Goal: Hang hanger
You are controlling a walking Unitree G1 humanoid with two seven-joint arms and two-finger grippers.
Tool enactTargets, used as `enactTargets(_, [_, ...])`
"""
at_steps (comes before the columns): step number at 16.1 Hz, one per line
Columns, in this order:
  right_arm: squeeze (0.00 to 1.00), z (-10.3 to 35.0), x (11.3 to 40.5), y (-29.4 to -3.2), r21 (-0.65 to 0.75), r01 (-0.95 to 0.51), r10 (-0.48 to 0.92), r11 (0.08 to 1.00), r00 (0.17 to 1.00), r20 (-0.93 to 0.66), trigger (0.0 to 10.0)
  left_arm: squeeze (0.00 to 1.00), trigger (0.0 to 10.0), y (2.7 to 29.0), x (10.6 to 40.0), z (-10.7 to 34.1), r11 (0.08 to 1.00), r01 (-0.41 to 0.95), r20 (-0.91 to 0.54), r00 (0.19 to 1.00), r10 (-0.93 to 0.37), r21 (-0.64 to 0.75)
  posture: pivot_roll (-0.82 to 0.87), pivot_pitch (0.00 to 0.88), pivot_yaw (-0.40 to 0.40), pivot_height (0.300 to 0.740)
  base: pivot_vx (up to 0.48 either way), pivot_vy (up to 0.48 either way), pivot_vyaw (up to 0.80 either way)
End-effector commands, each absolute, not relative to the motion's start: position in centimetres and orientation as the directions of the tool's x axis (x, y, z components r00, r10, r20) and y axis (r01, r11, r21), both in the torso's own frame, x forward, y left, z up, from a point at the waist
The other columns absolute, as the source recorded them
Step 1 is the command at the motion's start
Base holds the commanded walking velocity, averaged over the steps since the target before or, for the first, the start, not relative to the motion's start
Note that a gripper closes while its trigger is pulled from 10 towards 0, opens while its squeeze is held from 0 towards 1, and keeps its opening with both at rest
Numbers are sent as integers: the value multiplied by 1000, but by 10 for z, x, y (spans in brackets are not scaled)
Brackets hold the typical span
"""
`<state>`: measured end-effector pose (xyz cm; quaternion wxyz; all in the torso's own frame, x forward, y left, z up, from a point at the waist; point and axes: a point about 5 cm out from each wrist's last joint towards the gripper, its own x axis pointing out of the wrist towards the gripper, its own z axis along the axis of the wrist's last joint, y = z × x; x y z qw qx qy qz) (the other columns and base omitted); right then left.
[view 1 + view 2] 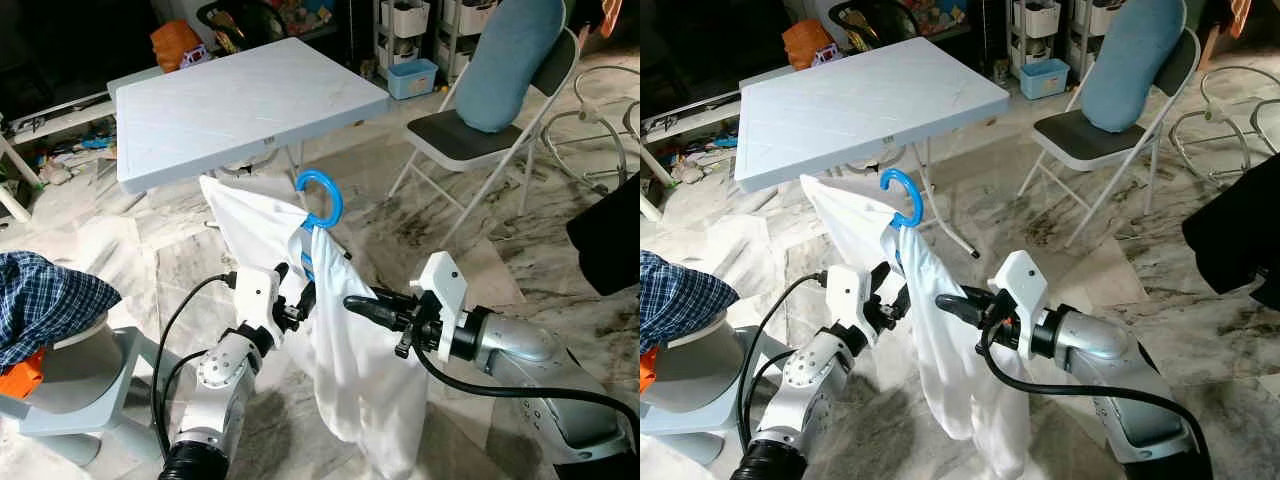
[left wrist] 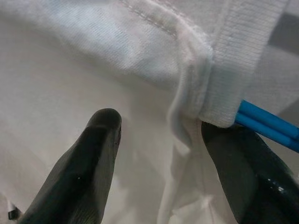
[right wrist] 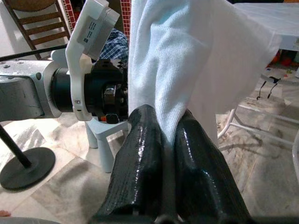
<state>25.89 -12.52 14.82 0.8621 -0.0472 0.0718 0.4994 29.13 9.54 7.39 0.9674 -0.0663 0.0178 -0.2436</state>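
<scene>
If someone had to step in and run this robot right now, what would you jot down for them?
Left gripper: fingers apart, beside the white shirt's collar and the blue hanger's bars; whether it grips cannot be told.
Right gripper: shut on the shirt's cloth, below the hanger.
Things: the shirt is on the hanger, held up between both arms in front of the white folding table; the hook points up, free, and one corner of the shirt reaches up to the table edge.
Done: shirt on the hanger.
Left: hook the hanger somewhere; no rail is visible.
</scene>
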Motion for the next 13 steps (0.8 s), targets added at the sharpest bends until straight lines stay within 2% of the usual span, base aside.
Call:
enactTargets(1, [0,161,253,-112,-24,-911,904,411,411,-114,10000,0,0,98,295,76,878,464,5,885,-466,-120,-160,0,147,740,0,0,0])
enactTargets(5, [0,161,250,-115,-28,-920,908,390,390,-151,10000,0,0,118,301,66,932,353,-44,933,-357,-75,-166,0,143,740,0,0,0])
enactTargets(7, [0,159,250,-117,-33,-918,904,395,394,-167,10000,0,0,132,305,67,965,261,-42,964,-262,-33,-168,0,142,740,0,0,0])
enactTargets(13, [0,148,265,-122,-127,-863,828,488,504,-244,10000,0,0,145,304,65,983,180,-36,983,-181,-21,-161,0,132,740,0,0,0])
